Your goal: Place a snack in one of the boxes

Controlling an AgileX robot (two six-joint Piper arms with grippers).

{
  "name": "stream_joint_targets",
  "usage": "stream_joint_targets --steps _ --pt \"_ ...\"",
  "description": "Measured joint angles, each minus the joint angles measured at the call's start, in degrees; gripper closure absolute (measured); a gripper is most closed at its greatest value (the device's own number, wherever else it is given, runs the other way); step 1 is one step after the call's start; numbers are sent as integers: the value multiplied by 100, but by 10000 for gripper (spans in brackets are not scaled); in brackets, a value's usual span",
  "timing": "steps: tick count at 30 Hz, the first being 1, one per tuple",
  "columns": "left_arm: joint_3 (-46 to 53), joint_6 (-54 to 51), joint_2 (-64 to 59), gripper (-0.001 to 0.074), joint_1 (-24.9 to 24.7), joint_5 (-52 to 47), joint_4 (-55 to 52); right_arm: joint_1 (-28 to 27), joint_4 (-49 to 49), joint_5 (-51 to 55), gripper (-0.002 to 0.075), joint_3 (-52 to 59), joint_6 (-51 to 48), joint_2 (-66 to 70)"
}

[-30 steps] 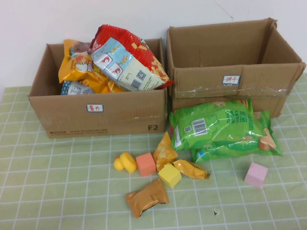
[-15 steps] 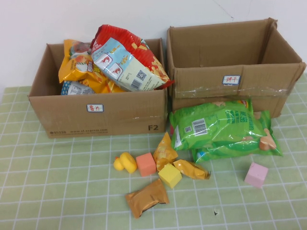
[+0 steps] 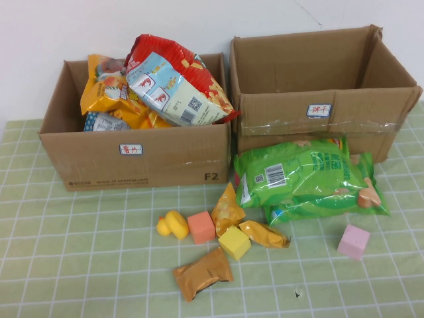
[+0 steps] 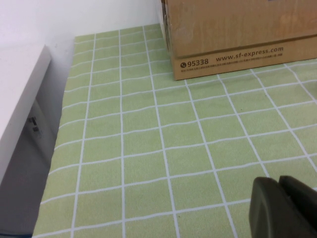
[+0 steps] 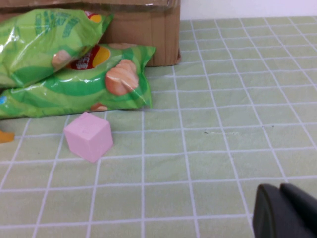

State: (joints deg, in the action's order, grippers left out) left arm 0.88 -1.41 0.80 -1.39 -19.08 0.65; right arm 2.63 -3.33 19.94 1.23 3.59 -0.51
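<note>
- Two cardboard boxes stand side by side at the back of the table (image 3: 79,265). The left box (image 3: 132,159) is heaped with chip bags, a large red and blue bag (image 3: 175,83) resting on top, so it has little room to spare. The right box (image 3: 324,112) looks empty from above, which makes it the likelier place for a snack.
- Two green chip bags (image 3: 305,179) lie stacked on the table, touching the front wall of the right box. Their long axis runs across the table, parallel to that wall.
- The brown snack packet (image 3: 202,273) lies flat near the front edge, well apart from both boxes. Its long axis is tilted, the right end pointing up toward the boxes.
- Two small orange packets (image 3: 228,211) sit between the boxes and the brown packet, mixed in with a yellow duck (image 3: 173,225), an orange block (image 3: 201,226) and a yellow block (image 3: 234,242). A pink block (image 3: 353,241) sits alone to the right.
- The left gripper (image 4: 282,208) hangs low over bare table at the left, off the corner of the left box, its jaws closed on nothing (likely parked).
- The right gripper (image 5: 285,210) hangs low over the table at the right, with the pink block and green bags ahead of it. Its jaws are closed and empty, so no snack has been picked up yet.
</note>
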Motion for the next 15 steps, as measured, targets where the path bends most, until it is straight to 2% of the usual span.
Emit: stream_joint_targets --steps 15 --pt "0 0 0 737 0 0 0 0 0 3 728 0 -50 0"
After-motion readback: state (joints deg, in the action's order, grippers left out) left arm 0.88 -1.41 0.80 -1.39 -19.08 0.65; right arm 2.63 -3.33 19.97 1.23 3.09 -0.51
